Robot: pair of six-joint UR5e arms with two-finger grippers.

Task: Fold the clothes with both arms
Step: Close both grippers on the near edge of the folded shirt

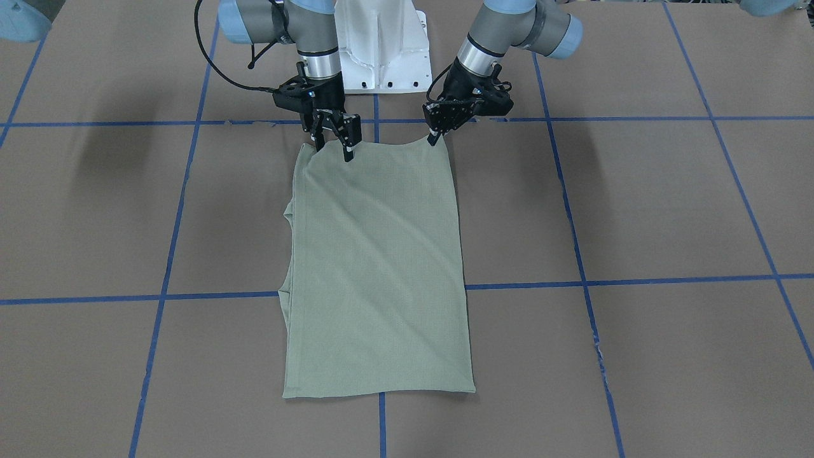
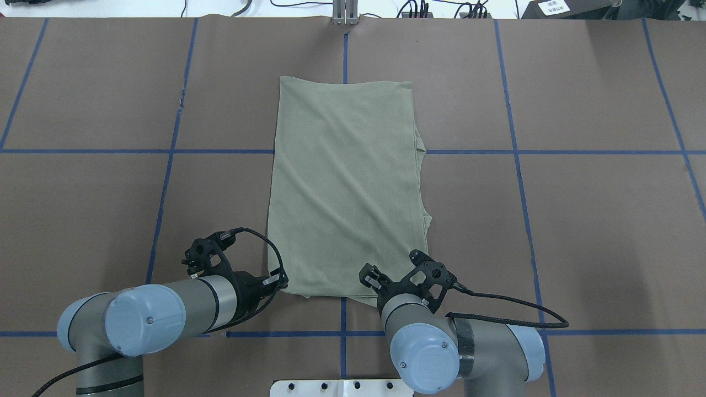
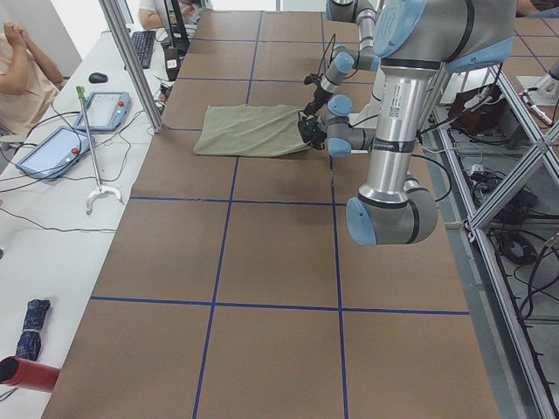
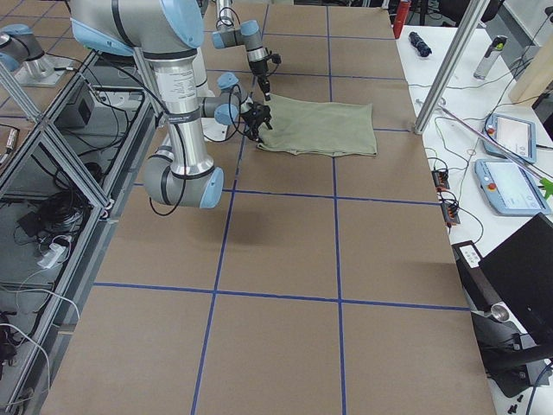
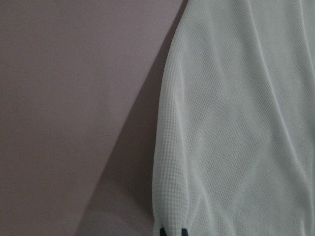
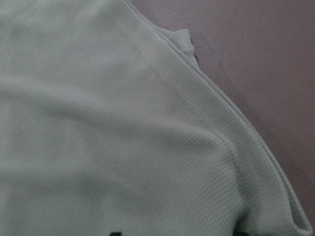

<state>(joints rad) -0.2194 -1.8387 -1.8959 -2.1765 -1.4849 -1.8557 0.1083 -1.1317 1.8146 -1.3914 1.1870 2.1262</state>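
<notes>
Folded shirt mid-table, both grippers at its near edge

The shirt (image 2: 345, 187) lies as a long rectangle on the table (image 2: 579, 220), its short edge toward the robot. The left gripper (image 1: 435, 137) is pinched on one near corner, which peaks up slightly. The right gripper (image 1: 332, 146) stands spread over the other near corner, tips at the cloth. A white label (image 2: 553, 7) beyond the table is too small to read.

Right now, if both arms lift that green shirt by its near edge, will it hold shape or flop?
Likely floppy: the shirt lies flat with soft wrinkles, so it should sag where unsupported. Probably light, being a thin knit. Its folded-under layers, peeking out along one side, may slide loose.
</notes>
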